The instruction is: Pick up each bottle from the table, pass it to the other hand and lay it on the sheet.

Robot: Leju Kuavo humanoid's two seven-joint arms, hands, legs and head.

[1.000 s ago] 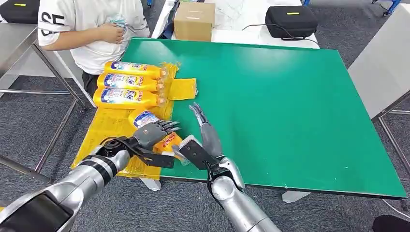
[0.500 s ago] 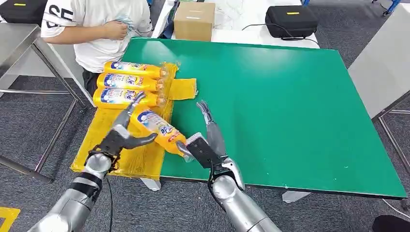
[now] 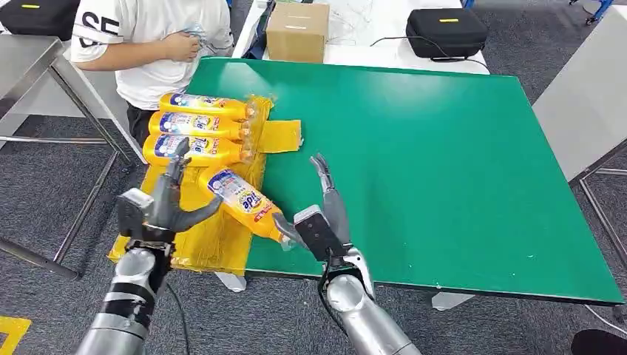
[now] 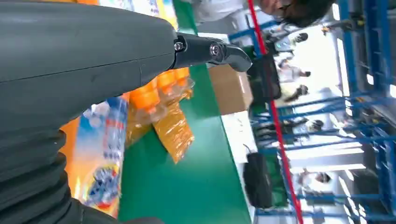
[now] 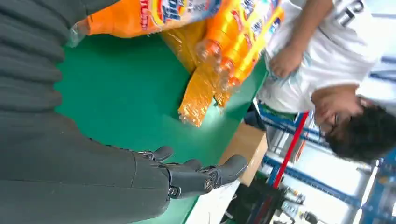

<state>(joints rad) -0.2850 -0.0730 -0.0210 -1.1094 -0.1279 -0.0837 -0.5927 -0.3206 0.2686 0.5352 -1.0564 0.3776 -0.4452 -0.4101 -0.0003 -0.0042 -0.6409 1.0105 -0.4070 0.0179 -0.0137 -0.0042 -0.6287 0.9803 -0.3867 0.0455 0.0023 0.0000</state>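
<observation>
Since the earlier frame the left robot hand [image 3: 168, 201] has risen from over the fourth bottle [image 3: 242, 198] and moved a little sideways above the yellow sheet [image 3: 185, 240]; its fingers are now spread wide and hold nothing, one thick finger pointing toward the bottle's base. That bottle now lies tilted on the sheet, its base just beside the three bottles [image 3: 196, 127] already laid side by side there, its cap end reaching over the sheet's edge onto the green surface [image 3: 444, 163] near the right robot hand [image 3: 325, 218]. The right robot hand has shifted only slightly and is also wide, fingers stretched out flat over the surface and empty, its thumb just beside the bottle's cap; whether they touch cannot be told. A person in a white shirt [image 3: 155, 37] has stayed at the far end of the sheet, one hand at the chest. From the head, a cardboard box [image 3: 297, 31] and a black case [image 3: 446, 31] show beyond the surface. The left wrist view shows the bottle's blue label [image 4: 105, 154] close up beside that hand's grey cover, with the sheet's crumpled corner [image 4: 173, 130] on the green. The right wrist view shows the clear caps of the row [image 5: 219, 63] pointing toward the green, and its dark fingers [image 5: 201, 175] held straight out.
</observation>
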